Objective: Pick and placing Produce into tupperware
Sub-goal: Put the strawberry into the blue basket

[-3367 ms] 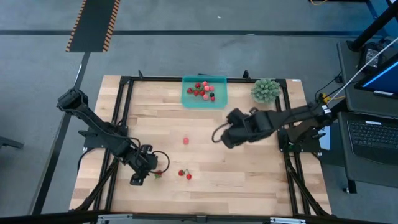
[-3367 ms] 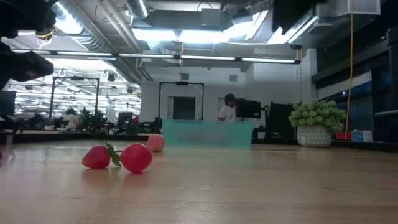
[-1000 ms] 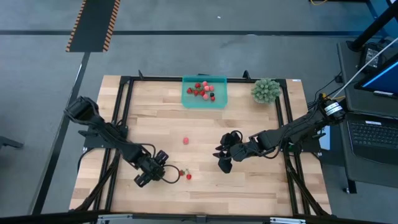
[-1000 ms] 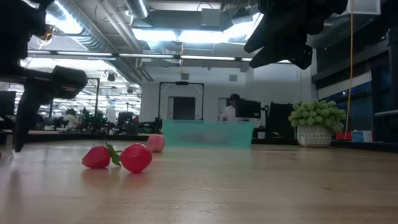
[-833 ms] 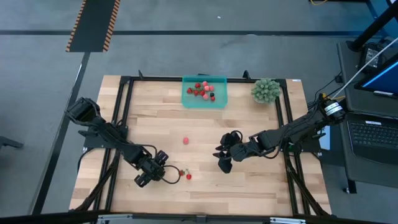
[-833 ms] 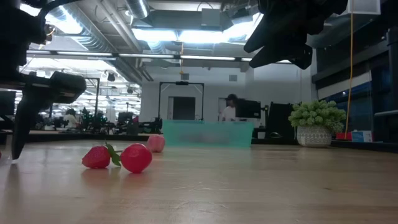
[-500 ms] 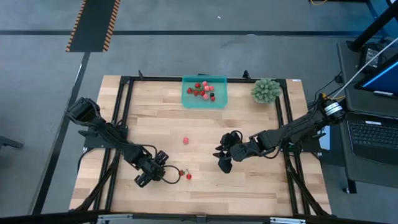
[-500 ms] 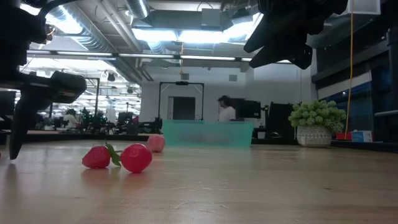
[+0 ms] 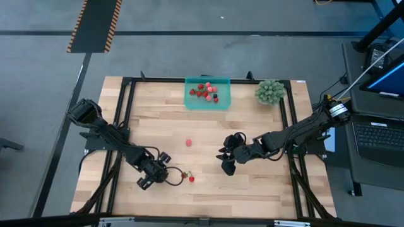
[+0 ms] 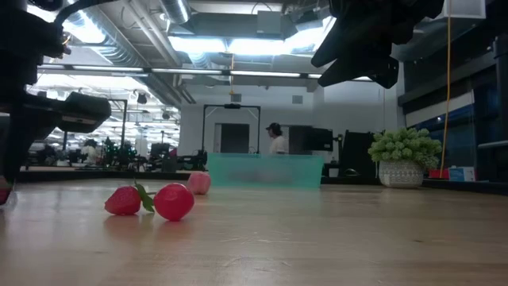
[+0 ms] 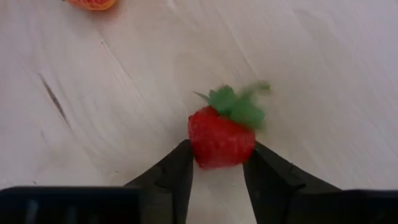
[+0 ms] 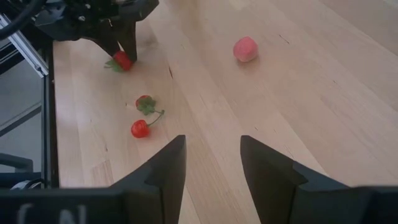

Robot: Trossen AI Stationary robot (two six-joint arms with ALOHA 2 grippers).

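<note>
Left gripper (image 11: 219,163) clamped on a strawberry (image 11: 222,135) (green top showing); right gripper (image 12: 211,163) parted, empty, hovering mid-table.

the tupperware (image 9: 207,93) sits at the table's (image 9: 252,195) far edge with produce inside, a plant ball (image 9: 269,91) to its right. one berry (image 9: 188,143) lies mid-table. nearer the front, the left gripper (image 9: 169,175) pinches a strawberry (image 11: 222,137) — one more (image 9: 188,177) and a cherry just right of it. the right gripper (image 9: 222,157) hangs right of centre.
</note>
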